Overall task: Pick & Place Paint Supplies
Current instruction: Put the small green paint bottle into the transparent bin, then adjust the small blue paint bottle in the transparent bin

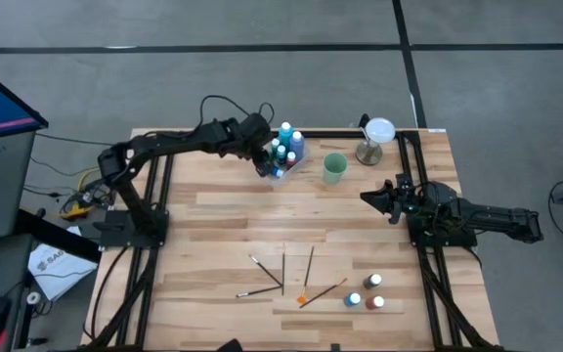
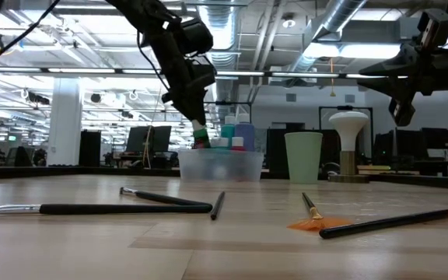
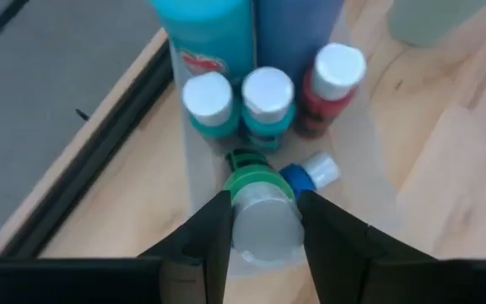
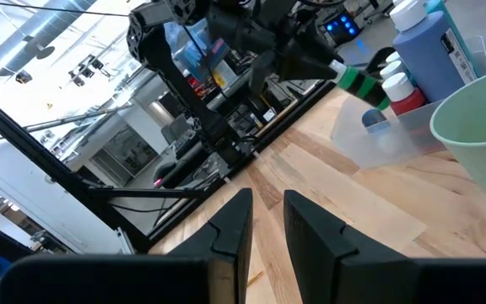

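Observation:
My left gripper is at the table's far side, slanting down over the left end of the clear tray, and is shut on a green paint bottle. Standing in the tray are teal, blue and red white-capped bottles, and a small blue one lies on its side. Several paintbrushes lie flat on the near part of the table. Three small bottles stand near them. My right gripper waits level at the right, a narrow gap between its fingers, holding nothing. My left gripper pinches the green bottle at its white-capped end between its two fingers. The fingers slant down from the table's left, and the bottle lies along them. Its green body sticks out beyond the fingertips, bottom end down, at about the tray's rim.
A pale green cup stands just right of the tray. A white-topped stand is at the far right. The middle of the wooden table is bare.

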You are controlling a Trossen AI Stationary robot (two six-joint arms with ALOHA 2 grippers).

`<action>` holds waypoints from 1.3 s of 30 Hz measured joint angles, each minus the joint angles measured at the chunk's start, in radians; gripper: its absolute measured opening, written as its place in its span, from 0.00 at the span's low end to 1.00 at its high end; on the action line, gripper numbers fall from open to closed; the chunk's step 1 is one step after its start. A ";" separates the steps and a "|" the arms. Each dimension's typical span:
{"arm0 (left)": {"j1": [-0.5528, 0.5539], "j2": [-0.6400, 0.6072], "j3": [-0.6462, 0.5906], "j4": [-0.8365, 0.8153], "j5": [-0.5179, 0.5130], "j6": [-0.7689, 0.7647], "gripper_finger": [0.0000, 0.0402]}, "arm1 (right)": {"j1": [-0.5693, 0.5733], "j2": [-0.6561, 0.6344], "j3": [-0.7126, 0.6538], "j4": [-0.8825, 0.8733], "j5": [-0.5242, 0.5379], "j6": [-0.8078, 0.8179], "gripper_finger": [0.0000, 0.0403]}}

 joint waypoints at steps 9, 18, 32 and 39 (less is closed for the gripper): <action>0.001 0.038 0.000 0.013 -0.009 0.023 0.30 | 0.000 0.000 0.000 0.000 0.000 0.000 0.16; 0.002 0.076 0.000 0.029 -0.010 0.023 0.31 | 0.000 0.000 0.000 0.000 0.000 0.000 0.16; 0.002 0.075 0.002 0.077 -0.048 0.056 0.51 | 0.000 0.000 0.000 0.000 0.000 -0.001 0.16; -0.018 -0.029 0.009 0.067 -0.004 0.201 0.56 | 0.000 0.000 0.000 0.000 0.000 -0.001 0.16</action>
